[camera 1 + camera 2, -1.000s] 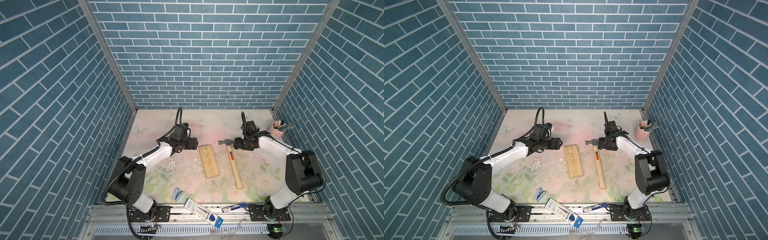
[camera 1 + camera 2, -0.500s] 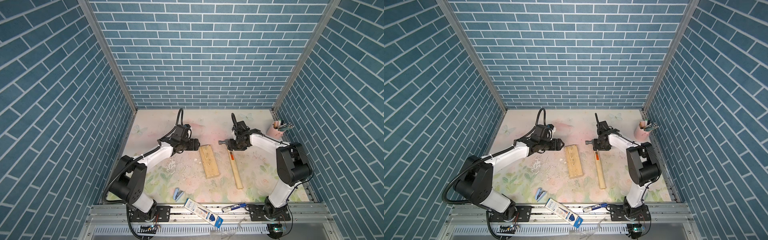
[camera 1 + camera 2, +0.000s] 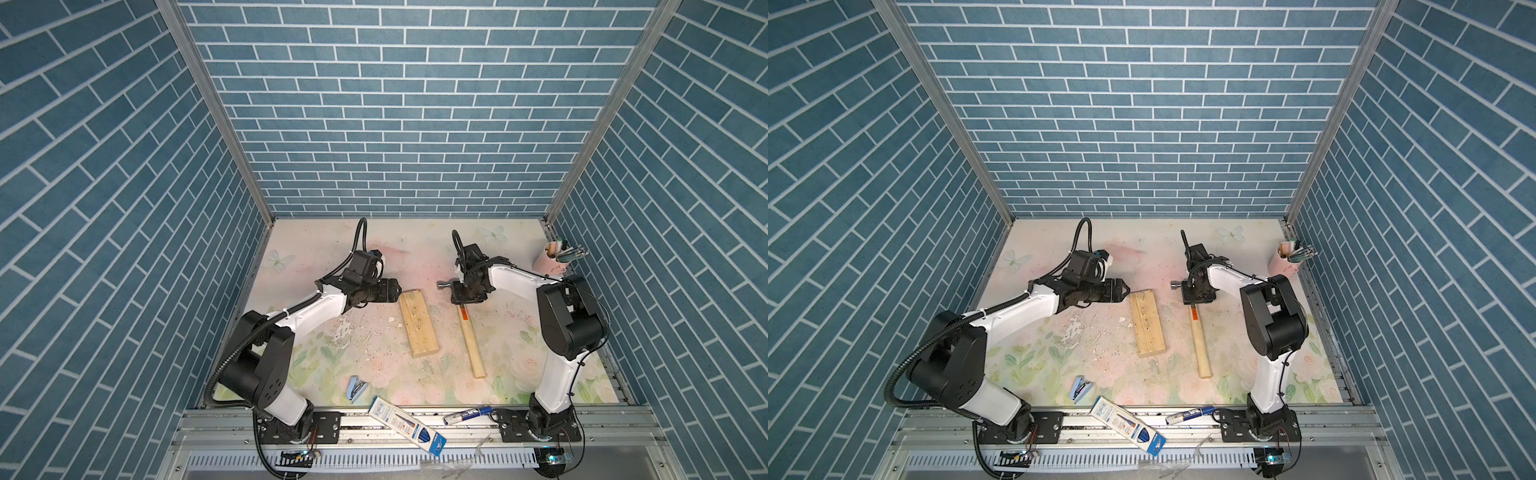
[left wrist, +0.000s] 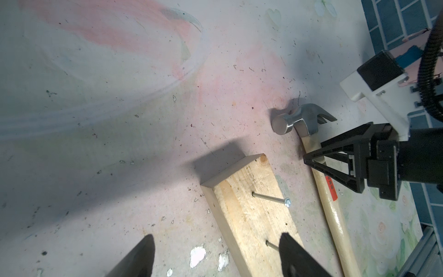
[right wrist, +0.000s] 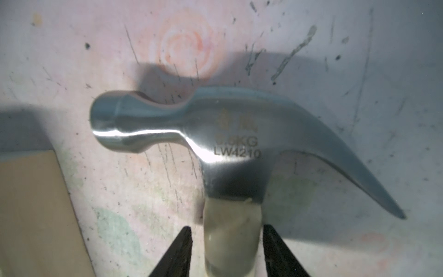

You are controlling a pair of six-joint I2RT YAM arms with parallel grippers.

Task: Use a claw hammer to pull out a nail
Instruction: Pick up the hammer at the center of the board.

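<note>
Hammer [image 3: 468, 332] is lying flat on the surface [image 3: 374, 257], just beside the plank [image 3: 419, 328] with its nails [image 4: 271, 199]. My right end effector [image 5: 227, 251] is straddling the handle [image 5: 232, 223] just below the head [image 5: 215, 134]; I cannot tell whether it is gripping. My left end effector [image 4: 215, 251] is standing open at the plank's far end.

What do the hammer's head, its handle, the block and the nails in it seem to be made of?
Hammer head: polished steel, it seems; bright reflections, stamped lettering.
Handle: pale wood, smooth, perhaps varnished; a slight sheen.
Block: bare softwood, probably; visible grain, a knot, matte.
Nails: grey metal, likely steel; thin and shiny.
</note>
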